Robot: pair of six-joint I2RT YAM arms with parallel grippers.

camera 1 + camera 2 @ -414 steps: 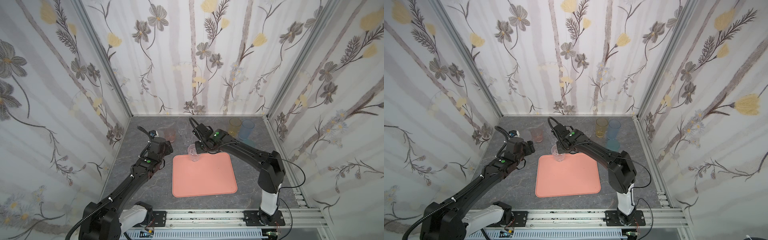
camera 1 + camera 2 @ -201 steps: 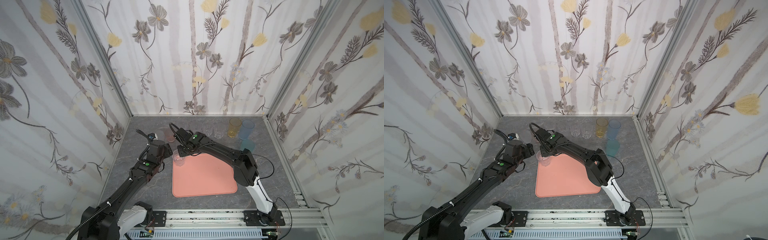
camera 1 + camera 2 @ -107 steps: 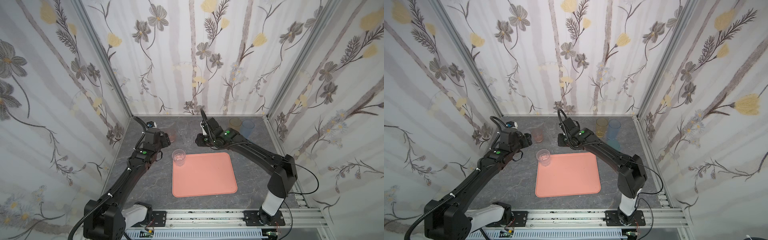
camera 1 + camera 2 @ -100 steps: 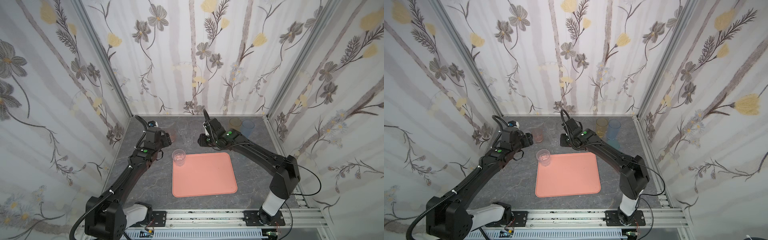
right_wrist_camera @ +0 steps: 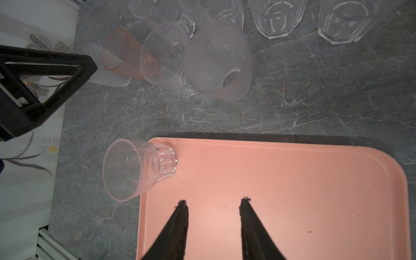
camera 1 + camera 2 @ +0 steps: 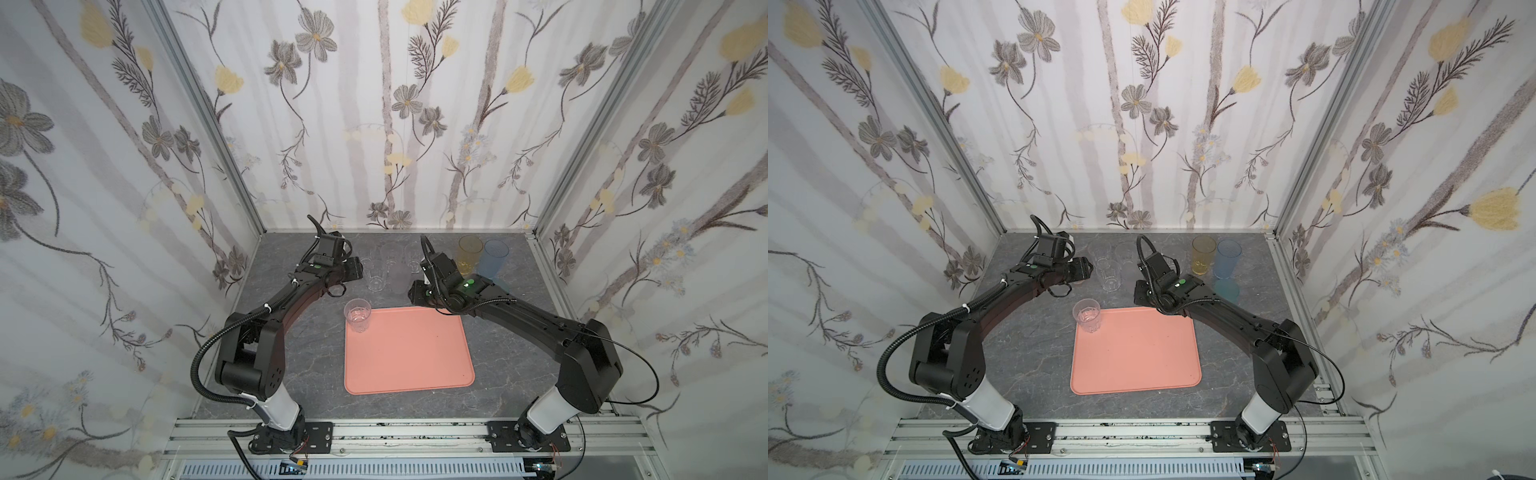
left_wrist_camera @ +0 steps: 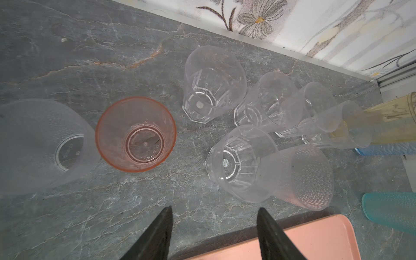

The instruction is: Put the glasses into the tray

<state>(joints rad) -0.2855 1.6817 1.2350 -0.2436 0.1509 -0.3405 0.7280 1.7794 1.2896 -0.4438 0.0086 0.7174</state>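
Grey marbled tabletop (image 6: 299,374) lies bare between the left wall and the tray's left edge, and this is the widest free strip in both top views. Above its far end the left gripper (image 7: 215,211) hangs with its jaws spread and nothing between them, over bare stone just short of the glasses. In the left wrist view a frosted glass (image 7: 42,144) and a short pink glass (image 7: 136,135) stand close side by side. A gap of bare stone separates them from the packed cluster of faceted clear glasses (image 7: 211,83), and a second frosted glass (image 7: 301,177) stands at the cluster's tray side. A narrow bare band runs between that cluster and the far edge of the salmon tray (image 6: 407,357), which lies flat at mid-table. One small clear glass (image 6: 358,318) stands upright just inside the tray's far left corner, close to the rim, and the rest of the tray's floor is open. The right gripper (image 5: 213,200) hovers over the tray's far part, jaws parted and empty. Further right, an amber glass (image 6: 1203,255) and a blue glass (image 6: 1227,257) stand side by side near the back wall. A teal glass (image 6: 1227,289) stands just in front of the blue one.
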